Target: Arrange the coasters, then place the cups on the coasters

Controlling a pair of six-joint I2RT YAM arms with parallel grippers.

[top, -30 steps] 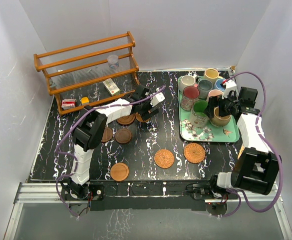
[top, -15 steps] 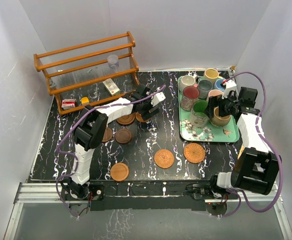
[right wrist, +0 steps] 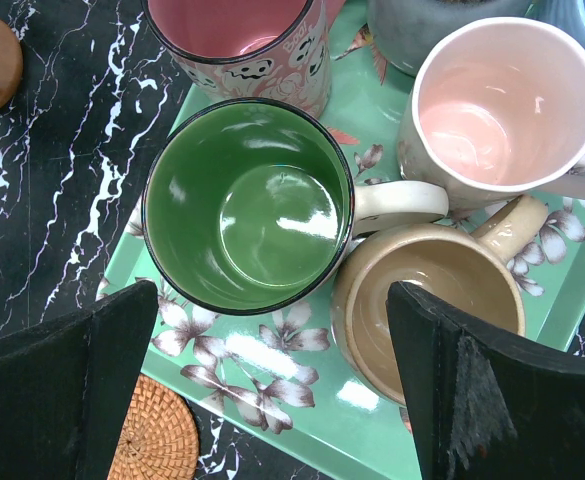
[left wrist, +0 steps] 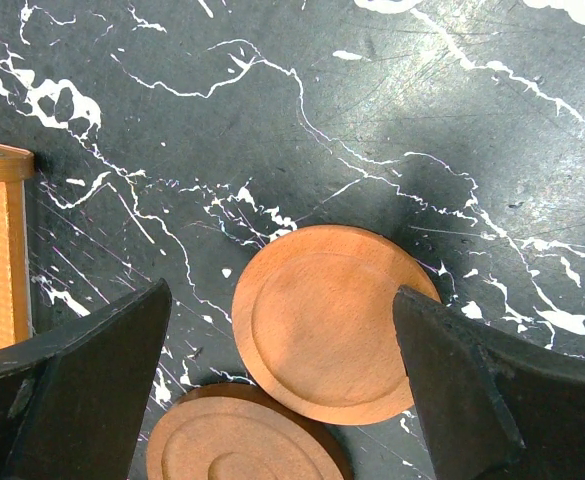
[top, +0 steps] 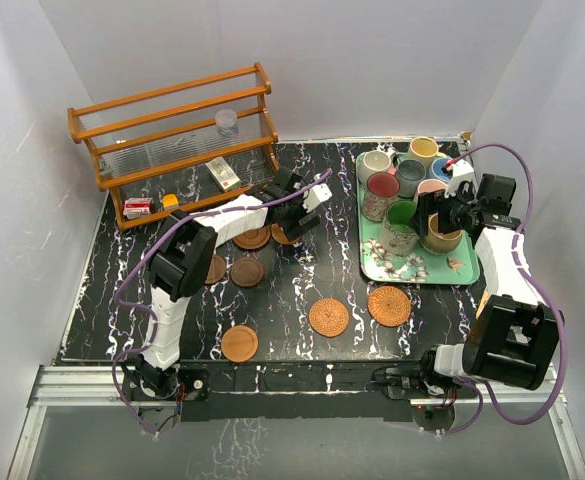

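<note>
Several wooden coasters lie on the black marble table, among them one (top: pixel 247 272) mid-left and one (top: pixel 239 343) near the front. Two wicker coasters (top: pixel 329 317) (top: pixel 389 306) lie front centre. My left gripper (top: pixel 290 225) (left wrist: pixel 282 340) hangs open above a light orange rimmed coaster (left wrist: pixel 332 320), which overlaps a darker brown coaster (left wrist: pixel 237 440). The cups stand on the green floral tray (top: pixel 377 266). My right gripper (top: pixel 437 222) (right wrist: pixel 272 290) is open above the green cup (right wrist: pixel 247 205) and tan cup (right wrist: pixel 427 300), holding nothing.
A wooden rack (top: pixel 172 140) with a small clear cup (top: pixel 227 122) and small packets stands at the back left. The pink-lined cup (right wrist: pixel 507 110) and a ghost-patterned cup (right wrist: pixel 237 40) crowd the green one. White walls enclose the table.
</note>
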